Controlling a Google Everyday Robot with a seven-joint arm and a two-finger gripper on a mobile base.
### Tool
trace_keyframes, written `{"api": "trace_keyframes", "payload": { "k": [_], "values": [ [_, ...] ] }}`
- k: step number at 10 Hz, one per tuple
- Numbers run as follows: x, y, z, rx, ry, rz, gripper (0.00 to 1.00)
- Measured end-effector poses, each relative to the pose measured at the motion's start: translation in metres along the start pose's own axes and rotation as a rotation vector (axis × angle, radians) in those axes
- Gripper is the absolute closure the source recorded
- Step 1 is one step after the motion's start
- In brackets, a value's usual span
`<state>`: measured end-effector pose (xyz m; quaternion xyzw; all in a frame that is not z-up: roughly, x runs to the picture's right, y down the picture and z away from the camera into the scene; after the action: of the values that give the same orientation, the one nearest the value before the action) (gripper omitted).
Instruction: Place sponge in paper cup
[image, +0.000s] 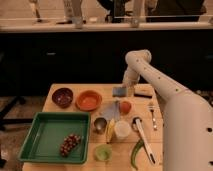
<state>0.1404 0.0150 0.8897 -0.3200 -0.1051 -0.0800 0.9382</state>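
Position: my fingers (129, 90) are raised over the far side of the bench (102, 90), hanging below the bent elbow of my white arm (150, 70). Fingers closed. They are at the right edge of the sponge (119, 91), touching it or just beside it. I cannot tell whether any of it is pinched between them.

Sponge: flat, blue-grey, at the far side of the bench. A black block (143, 93) lies just right of my fingers.

Paper cup (122, 130): white, upright, mouth up, on the near half of the bench and well apart from the sponge. Between the two lie a pale blue cloth (111, 110) and a round red-orange item (125, 107).

Beside the paper cup:
- steel cup (100, 124) to its left
- a yellow item (110, 131) between the steel cup and the paper cup; I cannot tell what it is
- green cup (103, 152) nearer the front edge
- a long white tool (143, 140) to its right, with a green pepper (136, 153) by its near end
- a fork (152, 115) further right

Left half of bench: green tray (45, 135) with dark grapes (70, 144) in its near right corner. Behind the tray stand a dark bowl (62, 96) and an orange bowl (88, 100), side by side.
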Motion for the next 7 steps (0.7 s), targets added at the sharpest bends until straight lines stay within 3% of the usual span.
{"api": "trace_keyframes", "payload": {
  "k": [7],
  "values": [
    [-0.013,0.017,-0.022,0.015,0.005,-0.032,1.00]
  ]
}}
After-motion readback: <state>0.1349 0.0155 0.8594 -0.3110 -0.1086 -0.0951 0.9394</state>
